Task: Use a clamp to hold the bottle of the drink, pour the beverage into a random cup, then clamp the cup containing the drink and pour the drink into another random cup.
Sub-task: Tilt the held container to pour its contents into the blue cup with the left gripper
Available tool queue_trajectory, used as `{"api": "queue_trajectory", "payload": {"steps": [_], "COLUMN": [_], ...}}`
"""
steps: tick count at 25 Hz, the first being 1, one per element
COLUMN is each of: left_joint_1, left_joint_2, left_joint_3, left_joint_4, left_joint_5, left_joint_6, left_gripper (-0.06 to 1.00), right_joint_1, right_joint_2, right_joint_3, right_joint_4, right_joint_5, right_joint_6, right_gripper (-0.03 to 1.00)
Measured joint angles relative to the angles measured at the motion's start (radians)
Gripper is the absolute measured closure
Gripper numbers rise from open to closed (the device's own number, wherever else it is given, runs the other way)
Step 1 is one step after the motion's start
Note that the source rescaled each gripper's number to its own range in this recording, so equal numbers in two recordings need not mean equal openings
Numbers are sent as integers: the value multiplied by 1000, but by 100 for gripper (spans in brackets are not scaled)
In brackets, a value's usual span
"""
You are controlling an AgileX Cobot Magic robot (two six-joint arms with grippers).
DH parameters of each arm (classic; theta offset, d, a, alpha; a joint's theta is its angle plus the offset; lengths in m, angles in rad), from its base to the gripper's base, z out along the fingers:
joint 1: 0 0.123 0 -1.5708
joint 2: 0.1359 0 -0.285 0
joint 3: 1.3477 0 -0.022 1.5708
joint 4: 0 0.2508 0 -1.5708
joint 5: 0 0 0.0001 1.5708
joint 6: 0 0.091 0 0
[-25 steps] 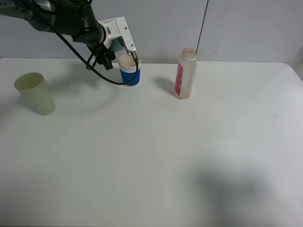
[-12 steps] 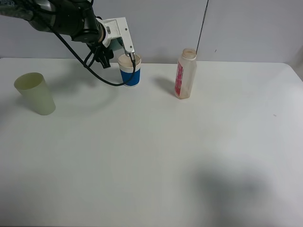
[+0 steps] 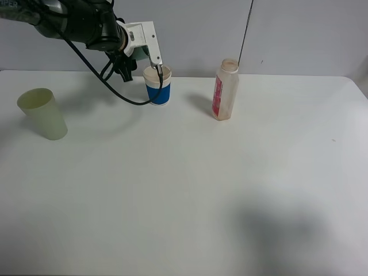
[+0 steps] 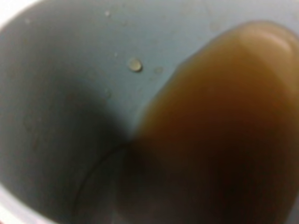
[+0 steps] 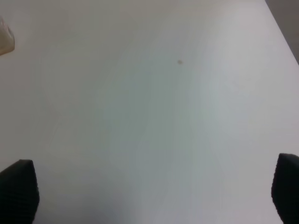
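Left clamp (image 3: 148, 56) grips tilted teal cup (image 4: 56, 93) over blue-banded cup (image 3: 157, 92); fast tilt could spill beverage (image 4: 210, 140). Right clamp (image 5: 154, 196) wide, empty.

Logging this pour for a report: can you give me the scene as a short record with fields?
left gripper: shut on teal cup, tilted above the blue-banded cup
drink: brown, pooled inside teal cup
right gripper: open, above the table
bottle: upright, right of blue-banded cup
yellow-green cup: upright, far left, untouched
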Motion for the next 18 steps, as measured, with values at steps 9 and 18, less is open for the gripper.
{"api": "queue_trajectory", "payload": {"steps": [9, 18], "left_joint_1": [-19, -22], "left_joint_2": [0, 0], "left_joint_3": [0, 0], "left_joint_4": [38, 80], "left_joint_5": [-1, 3], "left_joint_6": [0, 0], "left_gripper": [94, 94], "right_joint_1": [0, 0], "right_joint_2": [0, 0], "right_joint_3": [0, 0], "right_joint_4": [0, 0], "right_joint_5": [0, 0], "right_joint_6": [0, 0], "right_gripper": [-3, -3]}}
